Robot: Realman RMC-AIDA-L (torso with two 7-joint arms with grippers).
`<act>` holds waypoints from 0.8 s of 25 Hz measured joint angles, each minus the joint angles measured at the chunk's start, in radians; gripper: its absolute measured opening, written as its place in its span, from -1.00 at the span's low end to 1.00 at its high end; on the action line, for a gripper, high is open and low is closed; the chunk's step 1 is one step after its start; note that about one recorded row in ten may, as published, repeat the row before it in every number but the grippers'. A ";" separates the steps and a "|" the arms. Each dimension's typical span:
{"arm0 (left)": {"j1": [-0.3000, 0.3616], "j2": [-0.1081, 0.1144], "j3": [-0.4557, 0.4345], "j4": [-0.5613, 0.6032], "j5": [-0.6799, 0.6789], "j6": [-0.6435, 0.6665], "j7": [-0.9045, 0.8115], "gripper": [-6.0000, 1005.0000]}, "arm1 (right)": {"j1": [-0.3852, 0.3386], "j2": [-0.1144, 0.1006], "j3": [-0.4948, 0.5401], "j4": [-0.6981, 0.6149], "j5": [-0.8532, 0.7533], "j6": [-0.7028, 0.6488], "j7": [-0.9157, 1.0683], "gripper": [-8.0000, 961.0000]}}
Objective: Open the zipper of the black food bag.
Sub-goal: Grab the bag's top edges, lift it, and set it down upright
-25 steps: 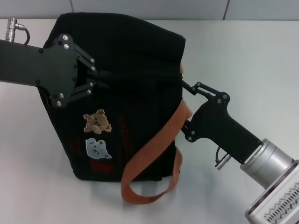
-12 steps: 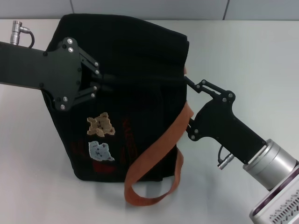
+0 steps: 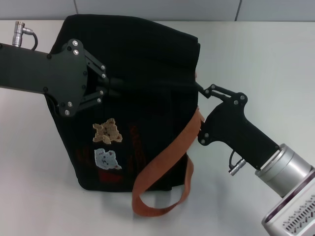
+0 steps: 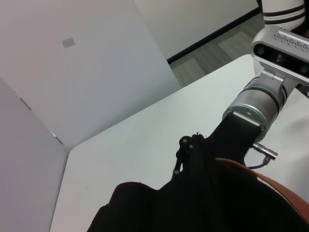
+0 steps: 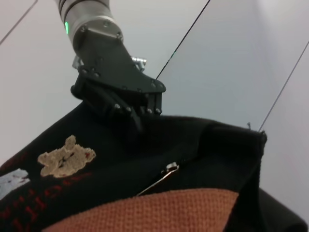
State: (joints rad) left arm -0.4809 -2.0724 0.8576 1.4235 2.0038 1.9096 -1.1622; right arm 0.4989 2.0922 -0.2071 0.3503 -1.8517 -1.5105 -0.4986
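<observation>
The black food bag [image 3: 142, 59] stands on the white table, bear patches [image 3: 107, 130] and red lettering facing me. My left gripper [image 3: 119, 88] is shut, pinching fabric at the bag's top seam on its left half; the right wrist view shows that left gripper [image 5: 140, 124] from the other side. My right gripper [image 3: 198, 86] is closing at the bag's right top corner, its tips sunk in black fabric. The zipper's silver pull tab [image 5: 171, 167] lies on the seam, apart from the left gripper and just above the orange strap [image 5: 145, 210].
An orange-brown handle [image 3: 167, 152] hangs down the bag's front and loops onto the white table [image 3: 256, 54] at the near edge. Grey wall panels [image 4: 87, 72] rise behind the table. The right arm's silver wrist [image 3: 285, 172] crosses the lower right.
Both grippers have shifted slightly right, the left one farther along the seam. The bag has slid a little right with them, its bear patches now lower and further right.
</observation>
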 joint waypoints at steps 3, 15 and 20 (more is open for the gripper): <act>-0.001 0.000 0.000 0.000 0.000 0.000 0.001 -0.85 | 0.006 0.000 0.000 0.002 -0.001 0.017 0.000 -0.40; -0.005 0.001 0.000 0.002 0.000 -0.003 0.000 -0.85 | 0.036 0.000 -0.009 0.004 -0.003 0.044 0.011 -0.70; -0.005 0.002 -0.001 0.002 -0.001 -0.003 0.000 -0.85 | 0.041 0.000 -0.008 0.004 -0.003 0.056 0.015 -0.90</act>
State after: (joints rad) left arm -0.4863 -2.0707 0.8563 1.4260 2.0033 1.9066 -1.1618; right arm 0.5396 2.0923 -0.2155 0.3543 -1.8546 -1.4542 -0.4832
